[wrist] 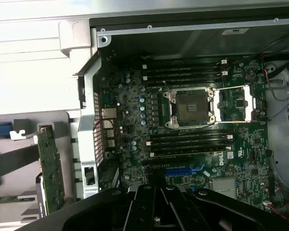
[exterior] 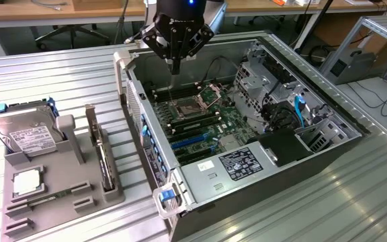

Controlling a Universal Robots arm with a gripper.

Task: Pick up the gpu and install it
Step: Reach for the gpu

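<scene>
I'm hovering my gripper [exterior: 175,66], fingers pressed together and empty, over the open computer case [exterior: 314,83]. The gpu [exterior: 104,156] is standing on edge in the gray holder [exterior: 66,189], on the exterior view's left.

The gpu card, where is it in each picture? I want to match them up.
Exterior view: the gpu stands on edge in the gray holder, on the exterior view's left of the open computer case.
Wrist view: the gpu stands on edge in that holder, beside the case's perforated wall.
Shared landmark: the empty processor socket on the motherboard.
</scene>
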